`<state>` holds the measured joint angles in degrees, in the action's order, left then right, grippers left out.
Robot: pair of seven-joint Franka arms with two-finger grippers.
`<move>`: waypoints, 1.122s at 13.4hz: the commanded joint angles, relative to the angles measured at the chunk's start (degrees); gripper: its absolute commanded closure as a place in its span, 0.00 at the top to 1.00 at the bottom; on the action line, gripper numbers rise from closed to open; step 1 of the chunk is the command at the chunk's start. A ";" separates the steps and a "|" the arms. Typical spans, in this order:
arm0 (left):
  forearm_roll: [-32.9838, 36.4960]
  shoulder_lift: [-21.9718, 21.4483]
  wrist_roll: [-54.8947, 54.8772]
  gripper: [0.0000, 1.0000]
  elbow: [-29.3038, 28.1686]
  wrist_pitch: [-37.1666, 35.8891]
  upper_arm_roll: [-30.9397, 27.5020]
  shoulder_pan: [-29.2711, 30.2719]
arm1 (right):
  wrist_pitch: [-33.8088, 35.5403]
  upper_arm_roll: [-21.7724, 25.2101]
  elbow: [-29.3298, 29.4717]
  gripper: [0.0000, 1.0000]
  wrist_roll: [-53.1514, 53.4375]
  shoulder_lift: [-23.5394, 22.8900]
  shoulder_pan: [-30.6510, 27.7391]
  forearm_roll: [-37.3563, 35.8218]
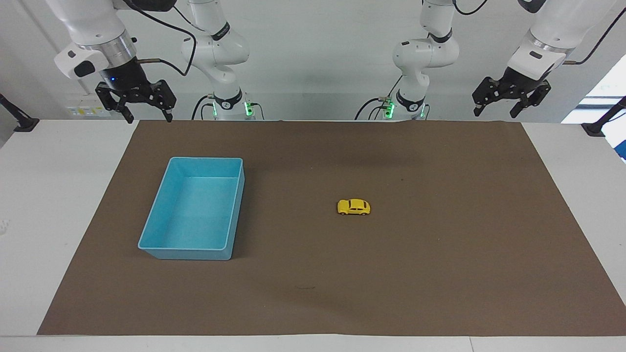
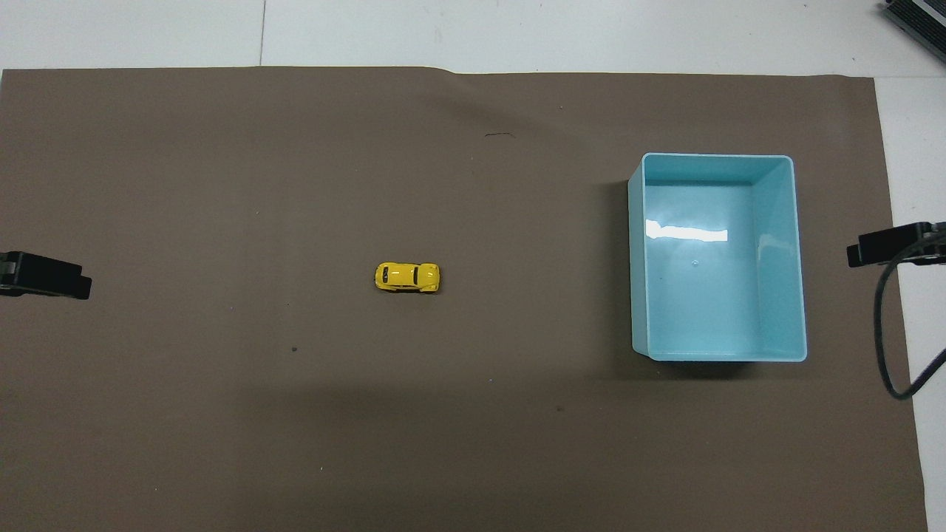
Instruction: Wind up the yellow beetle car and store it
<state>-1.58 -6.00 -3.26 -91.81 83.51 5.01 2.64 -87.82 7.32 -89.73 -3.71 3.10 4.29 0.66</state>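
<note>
One yellow beetle car (image 1: 353, 207) (image 2: 407, 277) sits on its wheels near the middle of the brown mat (image 1: 440, 274) (image 2: 222, 185), long axis running between the two arms' ends of the table. Nothing touches it. Bare mat all around it, nothing lying between it and the left arm.

One blue bin (image 1: 155, 244) (image 2: 637, 258), open-topped, rectangular, toward the right arm's end of the table, well apart from the car. It holds nothing (only a light glare on its floor in the overhead view). Its long side runs away from the robots; it sits fully on the mat.

Two grippers, both up in the air at the table's two sides, both arms waiting. Left gripper (image 1: 511, 100) (image 2: 46, 275) hangs over the middle of the mat's edge at the left arm's end, fingers spread apart, holding nothing. Right gripper (image 1: 144, 110) (image 2: 890, 244) hangs over the mat's edge at the right arm's end, above the table strip beside the bin, fingers also spread apart and holding nothing. In the overhead view only one dark tip of each shows at the frame's sides, plus a black cable (image 2: 887, 347) looping by the right one.

The mat lies on a white table (image 1: 44, 195) (image 2: 517, 29). Count: one car, one bin, two grippers.
</note>
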 commanded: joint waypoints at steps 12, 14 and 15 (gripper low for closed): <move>-3.24 -0.77 28.53 1.00 -4.07 3.32 0.70 -1.06 | 0.10 -0.20 -0.18 1.00 0.46 0.33 -0.34 0.66; -3.60 -0.77 34.35 1.00 -4.43 4.02 0.62 -1.06 | 0.10 -0.28 -0.18 1.00 0.46 0.33 -0.34 0.66; -3.78 -0.69 36.20 1.00 -4.69 4.37 0.70 -1.06 | 0.19 -0.28 -0.18 1.00 0.46 0.33 -0.34 0.66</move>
<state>-4.37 -5.93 28.24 -94.74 86.04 6.13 2.12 -87.81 7.32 -89.73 -3.71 3.10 4.29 0.66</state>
